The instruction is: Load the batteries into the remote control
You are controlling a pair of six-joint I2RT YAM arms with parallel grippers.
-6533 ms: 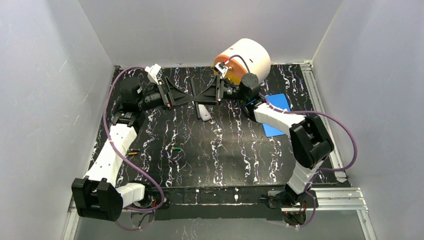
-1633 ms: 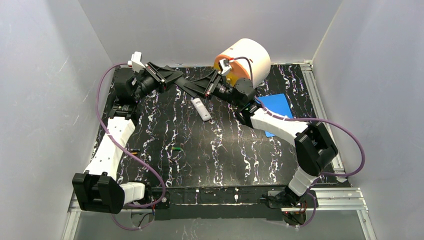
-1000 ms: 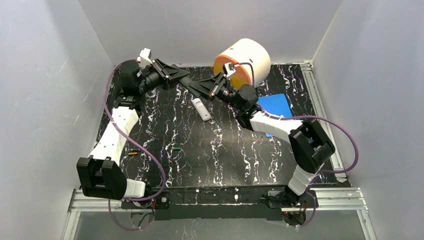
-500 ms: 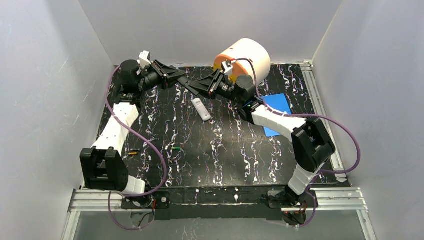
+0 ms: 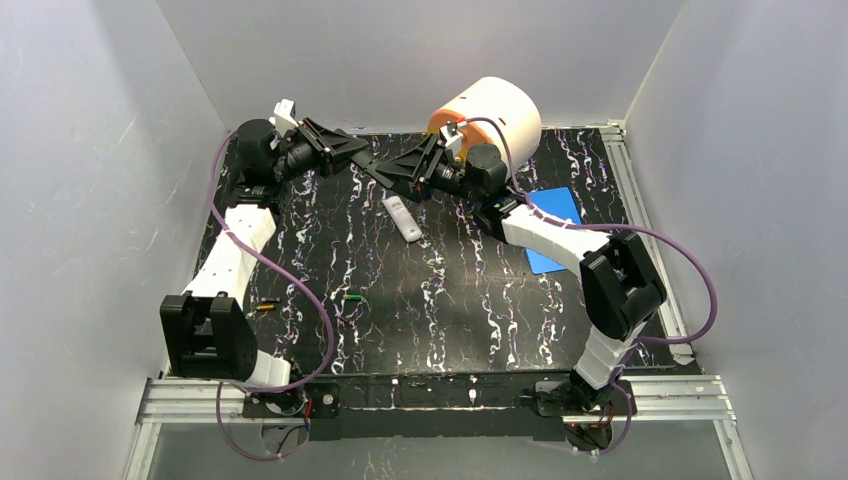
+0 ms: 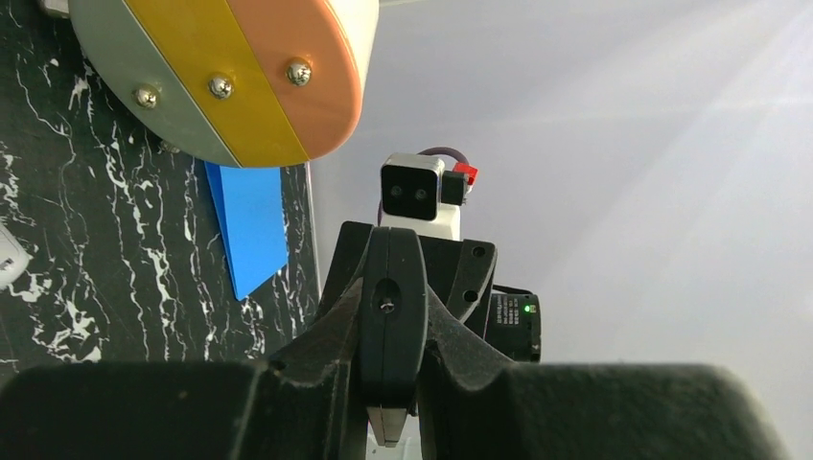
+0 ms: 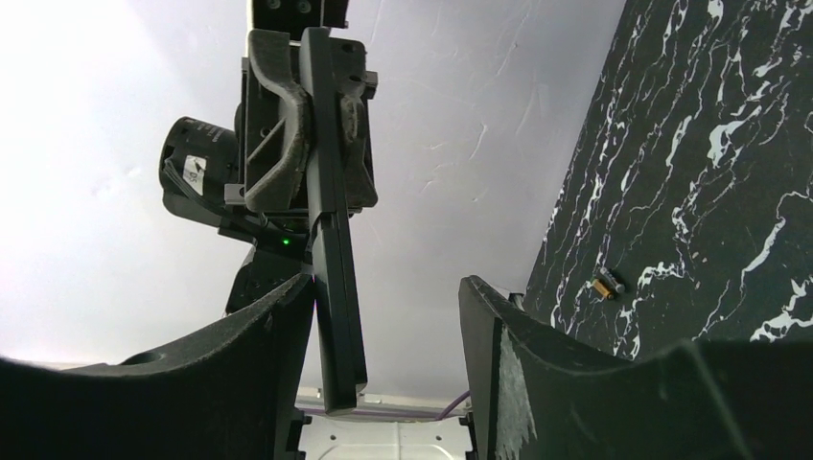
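The shut left claw (image 5: 362, 161) holds a black bar with its far end at the right claw's (image 5: 382, 172) spread fingers near the remote (image 5: 402, 217), so any swing could jam them, while the batteries (image 5: 351, 297) lie well apart on the near-left desk (image 5: 480, 300).

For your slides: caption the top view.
Left tool holds a black bar at the open right tool; green battery lies apart.

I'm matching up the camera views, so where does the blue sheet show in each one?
Top external: blue sheet right of centre, nearer than the orange-and-white drum.
Left wrist: left of centre, just below that drum.
Right wrist: not in it.
Shared landmark: the drum.
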